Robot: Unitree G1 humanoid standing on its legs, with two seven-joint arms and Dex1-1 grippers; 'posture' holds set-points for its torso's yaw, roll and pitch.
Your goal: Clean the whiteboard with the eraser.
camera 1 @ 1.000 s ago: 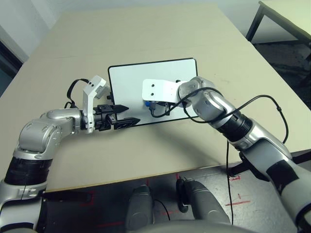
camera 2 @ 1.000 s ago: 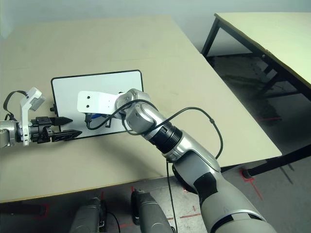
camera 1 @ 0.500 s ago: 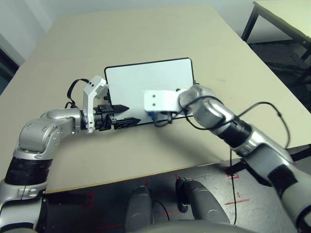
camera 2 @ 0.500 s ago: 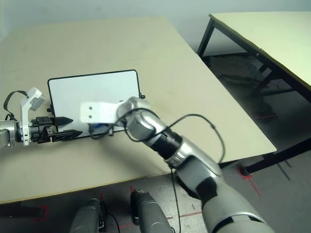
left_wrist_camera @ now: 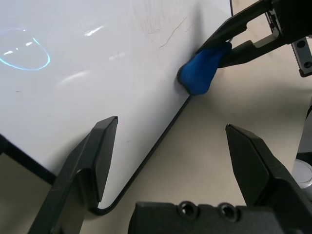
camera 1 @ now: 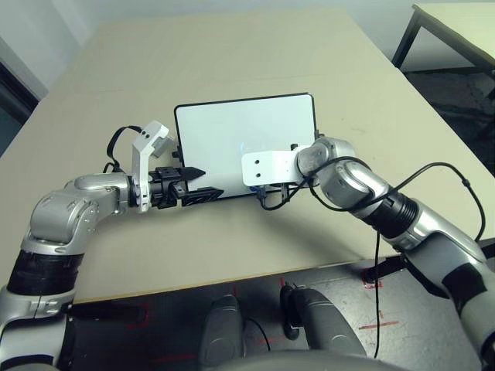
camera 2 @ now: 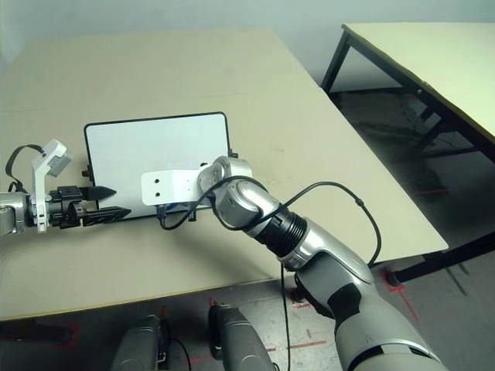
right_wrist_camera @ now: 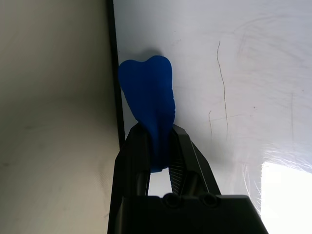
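Head view, right claw [right_wrist_camera: 158, 146] hides eraser [right_wrist_camera: 148, 105]

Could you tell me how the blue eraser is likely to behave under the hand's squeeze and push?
The eraser looks soft: it pinches thin between the right hand fingers. It probably flexes against the whiteboard and seems light.

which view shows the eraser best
The right wrist view: the eraser sits large and centred, pinched by the right gripper at the whiteboard edge. The left wrist view shows it smaller. In the eye views the arm mostly covers it.
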